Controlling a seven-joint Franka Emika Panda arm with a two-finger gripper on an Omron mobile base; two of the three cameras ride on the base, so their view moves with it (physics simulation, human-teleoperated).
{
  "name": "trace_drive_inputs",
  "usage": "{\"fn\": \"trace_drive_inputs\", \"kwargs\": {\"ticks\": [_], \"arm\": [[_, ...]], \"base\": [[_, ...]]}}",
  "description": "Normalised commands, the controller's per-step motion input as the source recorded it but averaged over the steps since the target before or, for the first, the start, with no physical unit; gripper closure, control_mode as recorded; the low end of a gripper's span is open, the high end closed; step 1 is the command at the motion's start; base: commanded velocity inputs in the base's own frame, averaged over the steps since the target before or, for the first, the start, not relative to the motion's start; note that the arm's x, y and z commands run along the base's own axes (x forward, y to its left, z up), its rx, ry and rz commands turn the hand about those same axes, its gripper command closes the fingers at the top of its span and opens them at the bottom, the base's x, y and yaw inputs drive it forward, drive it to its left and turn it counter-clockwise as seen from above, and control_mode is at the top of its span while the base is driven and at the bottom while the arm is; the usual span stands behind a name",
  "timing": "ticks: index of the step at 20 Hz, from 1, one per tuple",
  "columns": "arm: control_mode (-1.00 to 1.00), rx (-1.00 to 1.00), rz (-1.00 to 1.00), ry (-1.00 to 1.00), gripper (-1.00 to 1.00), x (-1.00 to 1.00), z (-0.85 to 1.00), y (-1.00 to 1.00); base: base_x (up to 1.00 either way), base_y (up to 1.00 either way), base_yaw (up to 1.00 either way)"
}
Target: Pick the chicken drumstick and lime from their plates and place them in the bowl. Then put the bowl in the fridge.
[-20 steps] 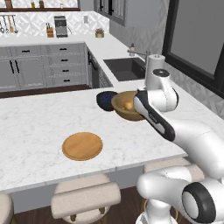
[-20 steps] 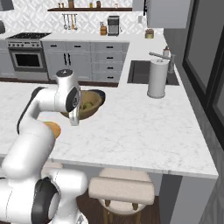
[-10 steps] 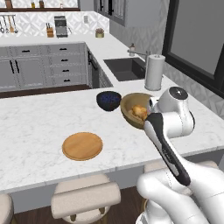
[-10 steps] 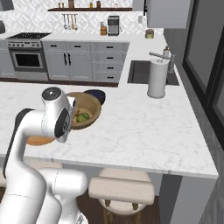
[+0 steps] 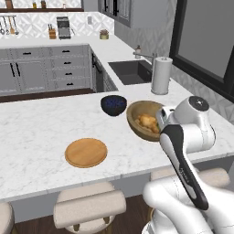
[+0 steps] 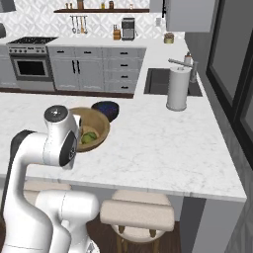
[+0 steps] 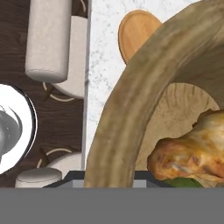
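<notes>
Wooden bowl raised off the marble worktop, tilted toward the left base camera, near the worktop's front edge and partly masked by the white arm. Jaws closed on the bowl's thick wall, as seen in the hand view at the lower edge of the rim. Chicken drumstick lying inside the bowl, golden-brown and lumpy; same piece large in the hand view, resting against the inner floor. Lime also inside the bowl, a green patch beside the arm in the right base view; a sliver of green visible beneath the drumstick in the hand view. Dark blue bowl standing on the worktop just beside and behind the wooden bowl. Tan wooden plate flat on the worktop, bare, well apart from the bowl toward the front left; seen again past the rim in the hand view. Paper towel roll upright near the sink at the far side. Padded stools tucked under the worktop's front edge.
</notes>
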Motion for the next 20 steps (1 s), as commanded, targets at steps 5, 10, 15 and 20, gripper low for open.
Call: {"fn": "trace_drive_inputs", "kwargs": {"ticks": [5, 10, 15, 20], "arm": [[-1.00, 0.00, -0.03, 0.03, 1.00, -0.10, -0.06, -0.07], [-1.00, 0.00, 0.00, 0.00, 1.00, 0.00, 0.00, 0.00], [1.00, 0.00, 0.00, 0.00, 1.00, 0.00, 0.00, 0.00], [1.00, 0.00, 0.00, 0.00, 1.00, 0.00, 0.00, 0.00]], "base": [[0.00, 0.00, 0.00], [0.00, 0.00, 0.00], [-0.06, 0.00, 0.00], [-0.53, 0.14, 0.02]]}}
